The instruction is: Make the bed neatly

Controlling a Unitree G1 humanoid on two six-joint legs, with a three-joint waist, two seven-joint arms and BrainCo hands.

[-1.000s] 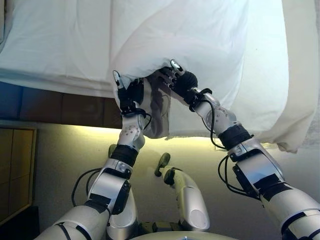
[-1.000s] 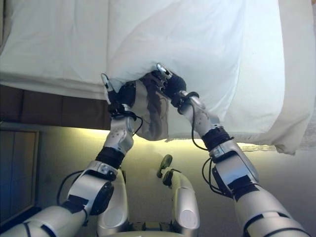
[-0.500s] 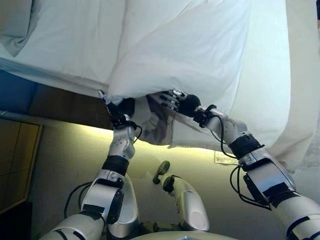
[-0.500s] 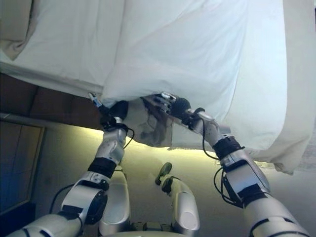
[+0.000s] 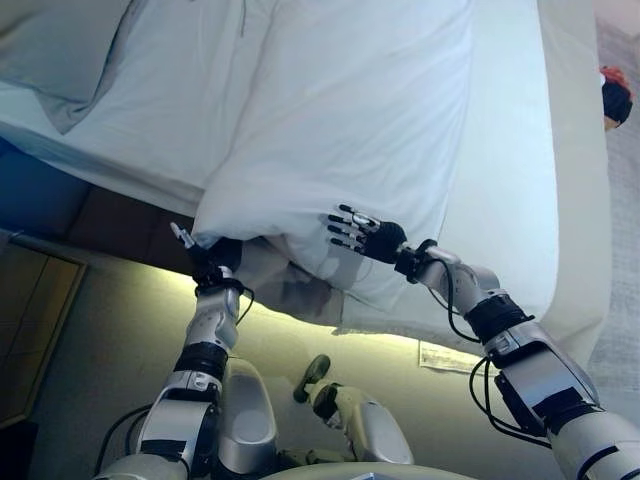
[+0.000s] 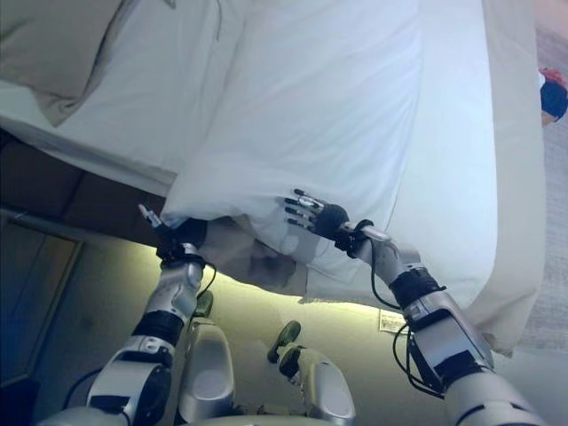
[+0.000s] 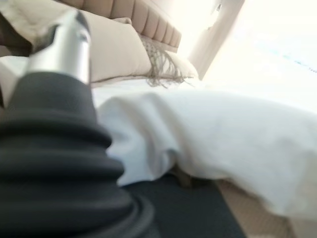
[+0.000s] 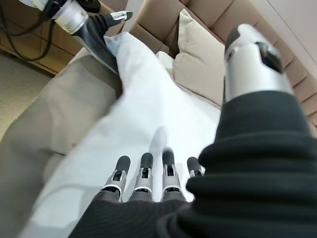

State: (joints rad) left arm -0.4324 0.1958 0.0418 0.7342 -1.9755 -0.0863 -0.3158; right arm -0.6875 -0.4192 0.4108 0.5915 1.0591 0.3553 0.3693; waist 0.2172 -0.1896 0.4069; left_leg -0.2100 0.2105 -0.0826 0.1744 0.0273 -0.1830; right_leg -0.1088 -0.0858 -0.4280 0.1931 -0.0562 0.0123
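A white duvet (image 5: 350,120) lies across the bed (image 5: 510,200), its near edge overhanging. The right hand (image 5: 372,238) hovers above it with fingers (image 8: 143,171) straight. The left hand (image 5: 205,255) sits under the duvet's corner; I cannot tell its grip. Pillows (image 6: 53,44) lie at the head.

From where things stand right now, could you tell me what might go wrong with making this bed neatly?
1. The right hand is open above the white duvet, gripping nothing, so the cloth could slip out of place.
2. Only the left hand is at the duvet's bunched edge, its fingers hidden; a one-sided pull may skew the cover.
3. The folded-under edge hanging off the mattress could stay creased.
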